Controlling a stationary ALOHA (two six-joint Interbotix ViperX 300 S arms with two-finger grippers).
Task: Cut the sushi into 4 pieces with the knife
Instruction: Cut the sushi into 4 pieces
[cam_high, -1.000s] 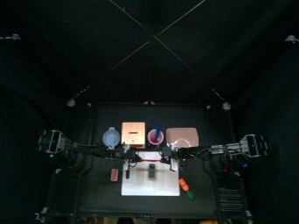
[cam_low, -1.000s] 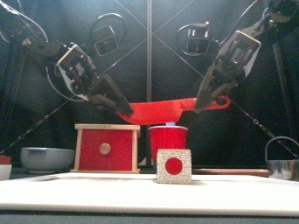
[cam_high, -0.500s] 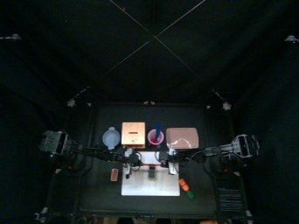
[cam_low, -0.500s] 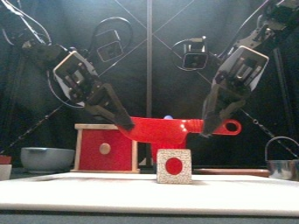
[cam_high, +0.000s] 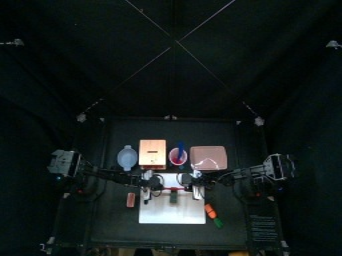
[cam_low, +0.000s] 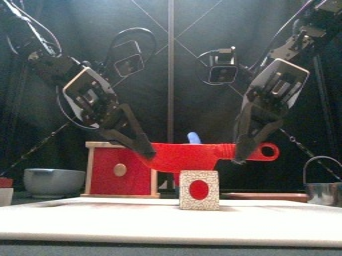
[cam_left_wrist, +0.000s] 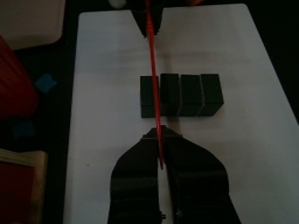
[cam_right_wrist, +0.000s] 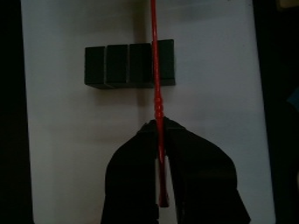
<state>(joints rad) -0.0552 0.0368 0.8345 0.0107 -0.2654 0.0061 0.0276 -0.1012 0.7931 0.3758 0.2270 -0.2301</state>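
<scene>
Red knife (cam_low: 201, 154), pinched at its tip by the left claw (cam_low: 138, 150) and near its handle by the right claw (cam_low: 241, 152), hangs level and lower than a second ago. It is now just above the uncut sushi roll (cam_low: 201, 189) on the white cutting board (cam_low: 80, 220), over an end seam. The first cut looks close.

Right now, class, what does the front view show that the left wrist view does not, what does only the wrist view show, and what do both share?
Of the two, only the front view: the red knife broadside, the right gripper on its handle end, and the red-centred end face of the sushi roll. Of the two, only the left wrist view: the roll's four blocks side by side, the knife edge-on across the roll. Both: knife, roll, left gripper, white cutting board.
</scene>
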